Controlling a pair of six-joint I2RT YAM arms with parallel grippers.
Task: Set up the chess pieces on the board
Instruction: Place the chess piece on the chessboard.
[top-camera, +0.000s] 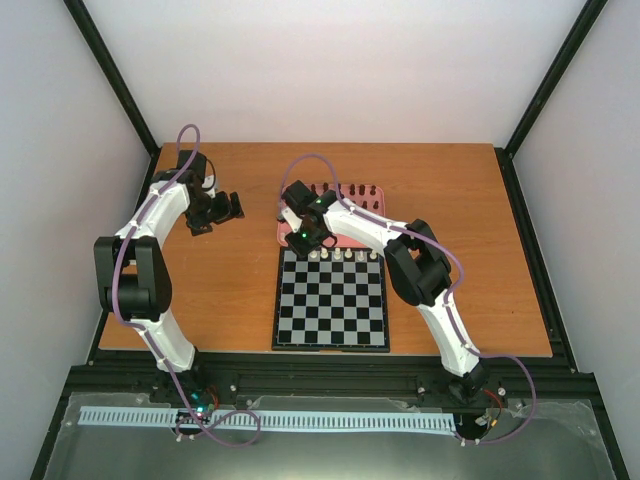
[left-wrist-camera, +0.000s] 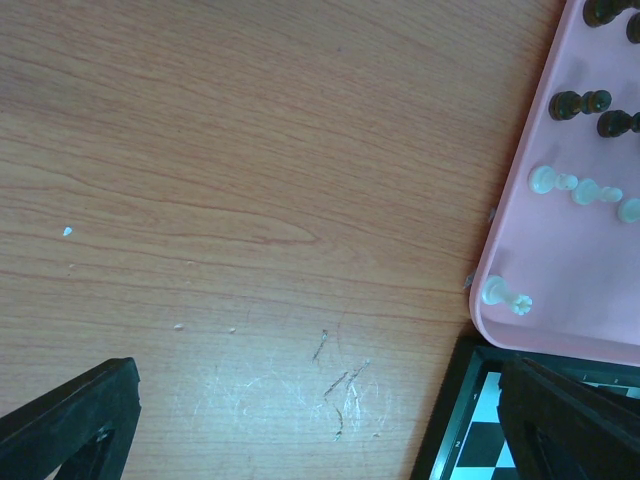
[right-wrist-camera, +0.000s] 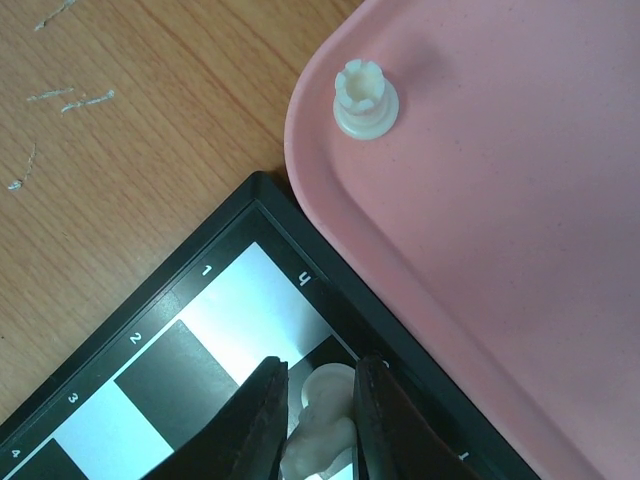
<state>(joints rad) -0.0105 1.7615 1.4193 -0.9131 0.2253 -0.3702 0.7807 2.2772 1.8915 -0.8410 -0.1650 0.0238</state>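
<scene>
The checkered board (top-camera: 331, 318) lies at the table's middle, with a row of white chess pieces (top-camera: 345, 256) along its far edge. My right gripper (top-camera: 298, 243) hovers over the board's far left corner. In the right wrist view it (right-wrist-camera: 318, 400) is opening around a white chess piece (right-wrist-camera: 325, 425) standing over a dark square of the board (right-wrist-camera: 200, 320). A white rook (right-wrist-camera: 365, 100) stands on the pink tray (right-wrist-camera: 520, 200). My left gripper (top-camera: 225, 208) hangs open and empty over bare wood left of the tray; its fingers (left-wrist-camera: 80, 420) are spread wide.
The pink tray (top-camera: 283, 236) sits just beyond the board and holds dark pieces (top-camera: 360, 190). The left wrist view shows the tray (left-wrist-camera: 570, 290) with white pieces (left-wrist-camera: 585, 188), dark pieces (left-wrist-camera: 578, 103) and the board's corner (left-wrist-camera: 470, 420). Black frame posts bound the table.
</scene>
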